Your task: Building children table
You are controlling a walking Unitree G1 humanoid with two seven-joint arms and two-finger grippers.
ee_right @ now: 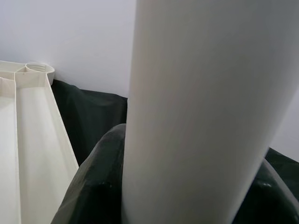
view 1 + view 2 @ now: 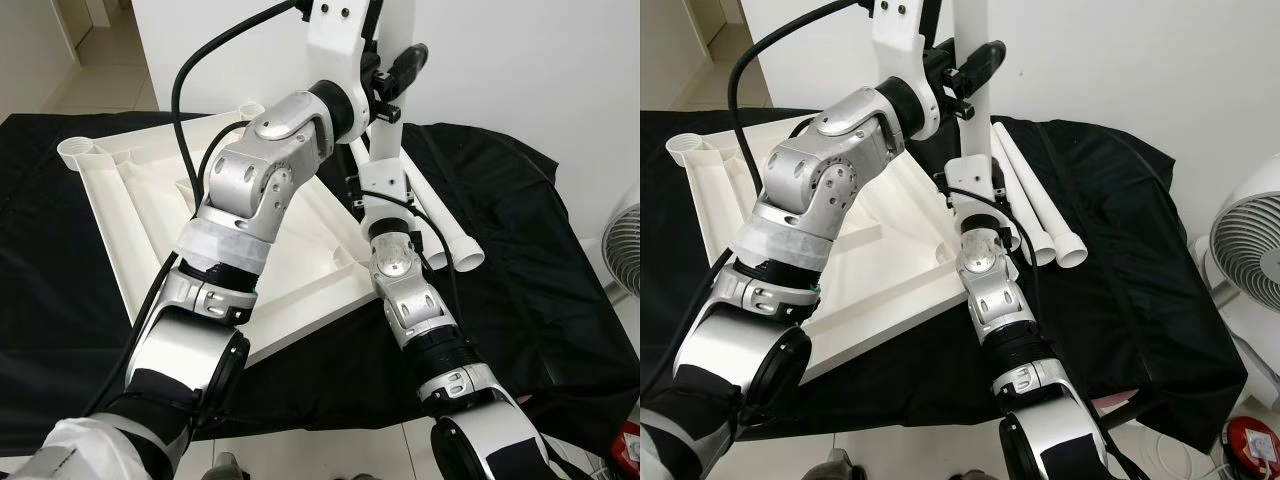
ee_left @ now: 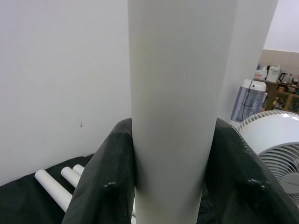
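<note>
The white table top point(image 2: 130, 220) lies upside down on a black cloth. A white table leg point(image 2: 395, 120) is held upright to the right of the top. My left gripper point(image 2: 392, 75) is shut on the leg high up, with the leg point(image 3: 177, 93) between its black fingers point(image 3: 107, 186). Lower on the same leg point(image 1: 196, 93) my right gripper point(image 2: 385, 185) is also shut, well above the black cloth. The leg's foot is hidden behind my right wrist.
Three loose white legs point(image 2: 445, 230) lie on the black cloth point(image 2: 540, 260) to the right of the table top. An empty corner socket point(image 2: 80, 152) shows at the top's far left. A white fan point(image 2: 1250, 260) stands at the right, a white wall behind.
</note>
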